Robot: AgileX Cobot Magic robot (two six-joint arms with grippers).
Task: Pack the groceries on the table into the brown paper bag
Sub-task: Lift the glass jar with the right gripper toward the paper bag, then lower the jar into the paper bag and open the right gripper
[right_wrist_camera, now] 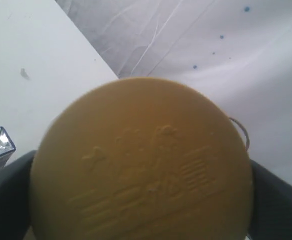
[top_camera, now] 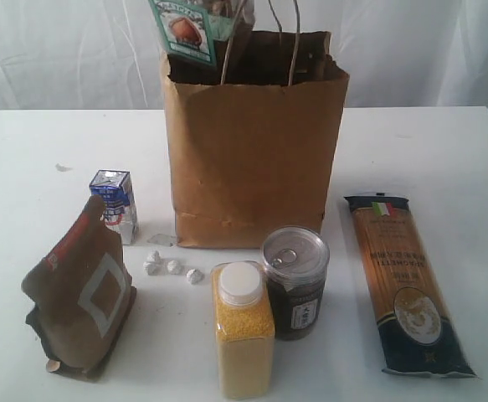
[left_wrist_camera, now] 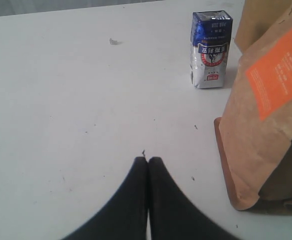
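Gold-lidded jar (top_camera: 183, 29) with a green picture label hangs tilted at the top edge of the exterior frame. It sits over the left corner of the mouth of the tall, creased brown kraft paper bag (top_camera: 252, 142). The right hand (right_wrist_camera: 143, 197) grasps it: in the right wrist view the round gold lid (right_wrist_camera: 140, 145) fills the frame, with a dark finger on either side. Whether its lower edge is clear of the bag's rim I cannot tell.

To do this drop well, I judge the gold-lidded jar should first shift toward the middle of the mouth. That takes it away from the left wall and from the twisted paper loop handles (top_camera: 294, 42) standing just right of it, where a snag could fold the rim or tip the bag. Then it should be brought upright and lowered deep before being let go. Dropped from the rim, it could topple the bag.

The left hand (left_wrist_camera: 148, 165) is clenched on nothing, low over the white counter (left_wrist_camera: 60, 100). It is near the small blue-white carton (left_wrist_camera: 211, 50) and the brown pouch with orange label (left_wrist_camera: 271, 125). In front of the bag also stand the yellow-grain bottle with white cap (top_camera: 242, 335) and the dark can (top_camera: 295, 280). The long pasta pack (top_camera: 407, 280) lies at lower right.
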